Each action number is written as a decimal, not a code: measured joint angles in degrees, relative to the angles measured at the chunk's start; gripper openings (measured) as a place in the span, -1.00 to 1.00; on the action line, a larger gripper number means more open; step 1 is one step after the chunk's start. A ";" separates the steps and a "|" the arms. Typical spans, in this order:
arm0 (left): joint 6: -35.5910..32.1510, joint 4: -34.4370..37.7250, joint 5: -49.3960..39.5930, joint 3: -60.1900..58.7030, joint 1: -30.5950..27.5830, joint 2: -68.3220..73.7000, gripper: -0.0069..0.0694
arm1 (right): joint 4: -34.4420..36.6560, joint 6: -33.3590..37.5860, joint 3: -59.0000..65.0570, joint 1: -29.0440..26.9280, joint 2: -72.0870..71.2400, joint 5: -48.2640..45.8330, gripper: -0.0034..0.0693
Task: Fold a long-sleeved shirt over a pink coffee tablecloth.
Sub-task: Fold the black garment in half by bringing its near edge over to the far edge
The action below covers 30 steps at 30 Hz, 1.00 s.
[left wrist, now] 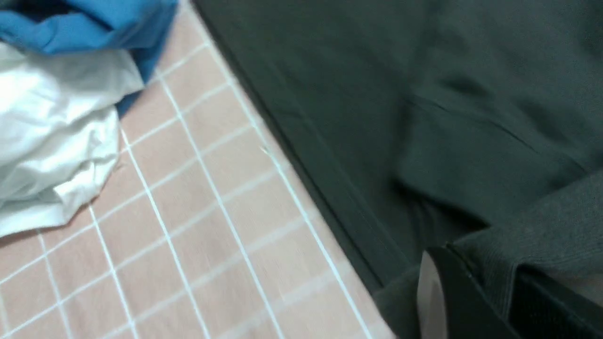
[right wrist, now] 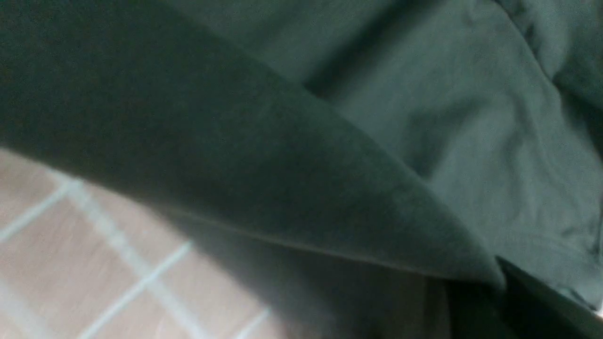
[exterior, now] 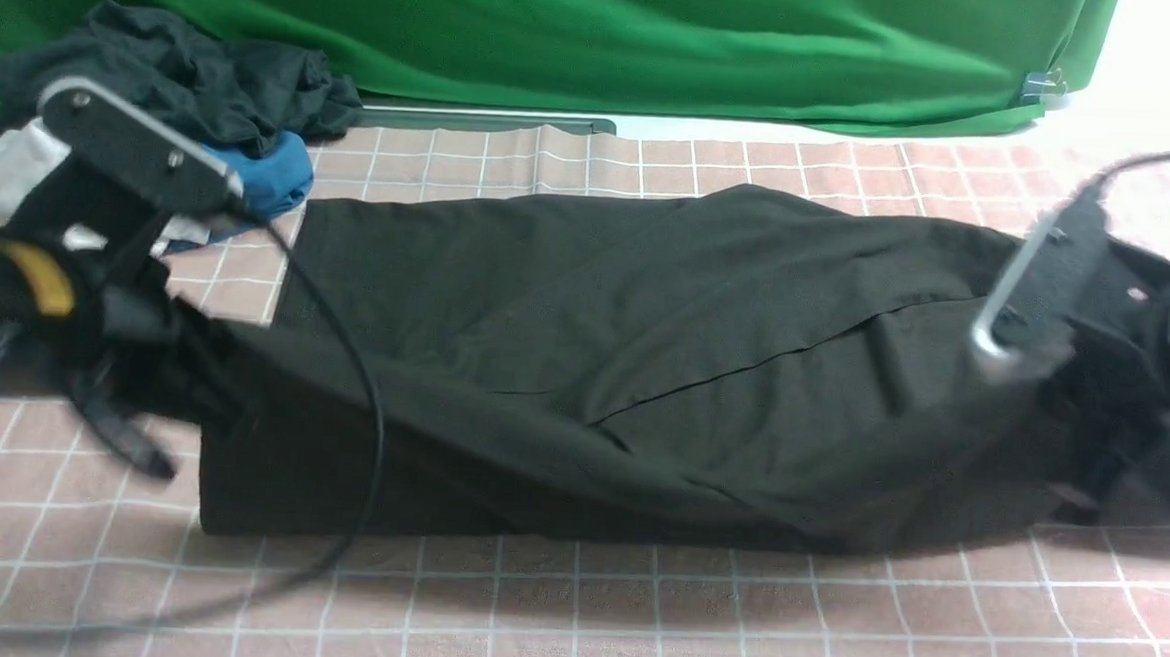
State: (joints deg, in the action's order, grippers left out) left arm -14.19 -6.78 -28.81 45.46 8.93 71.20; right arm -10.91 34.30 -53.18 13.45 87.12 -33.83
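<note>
Left gripper (left wrist: 490, 287) and right gripper (right wrist: 504, 292) clamp the near edge of the long-sleeved shirt (exterior: 623, 371), raised off the pink coffee tablecloth (exterior: 630, 611) — lengthwise fold midway, crosswise folds likely left.

The shirt (exterior: 623, 371) lies across the tablecloth (exterior: 630, 621), left to right. A clothes heap (exterior: 178, 77) sits behind its left end, on the tablecloth; the backdrop (exterior: 561, 27) hangs behind everything.

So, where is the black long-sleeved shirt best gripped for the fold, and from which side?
Grip the long-sleeved shirt at both ends of its near long edge, from the robot's side. It lies as a wide band across the pink tablecloth, so that should lift the edge evenly; the left end effector and right end effector are shut there.
</note>
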 joint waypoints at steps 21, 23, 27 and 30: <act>-1.58 -0.65 6.34 29.14 -7.89 34.00 -0.70 | 0.21 -8.43 -27.27 -6.50 21.05 5.02 -0.81; -1.84 -0.65 6.34 30.95 -8.16 36.05 -0.70 | 0.32 -8.43 -29.40 -6.57 23.32 5.20 -0.81; -1.98 -0.65 8.56 34.02 -8.42 41.09 -0.70 | 0.38 -8.72 -32.59 -6.62 28.06 6.47 -0.79; -1.98 -0.97 12.43 34.81 -8.44 43.22 -0.69 | 0.31 -9.88 -32.98 -6.80 30.08 8.53 -0.62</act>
State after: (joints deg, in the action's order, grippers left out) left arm -16.17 -7.75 -16.38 80.27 0.49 114.42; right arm -10.60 24.42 -86.15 6.65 117.19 -25.31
